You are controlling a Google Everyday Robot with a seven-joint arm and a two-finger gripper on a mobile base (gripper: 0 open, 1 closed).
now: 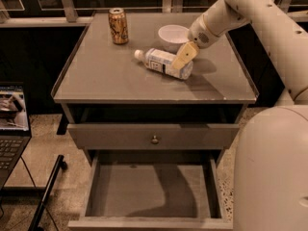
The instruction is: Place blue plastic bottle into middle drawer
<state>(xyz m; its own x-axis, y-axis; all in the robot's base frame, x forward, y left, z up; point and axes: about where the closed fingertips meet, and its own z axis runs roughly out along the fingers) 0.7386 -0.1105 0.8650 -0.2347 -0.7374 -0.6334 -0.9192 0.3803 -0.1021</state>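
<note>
The blue plastic bottle (159, 61) lies on its side on the grey cabinet top (106, 76), white cap pointing left and back. My gripper (183, 57) hangs at the bottle's right end, just over or against its base; whether it touches I cannot tell. The middle drawer (149, 222) is pulled out wide below, its flat grey floor bare.
A gold-brown drink can (118, 26) stands at the back left of the top. A white bowl (172, 34) sits just behind the bottle. Above the open drawer is a closed drawer front with a round knob (155, 139). A laptop (12, 117) is at left, part of my arm (274, 172) at right.
</note>
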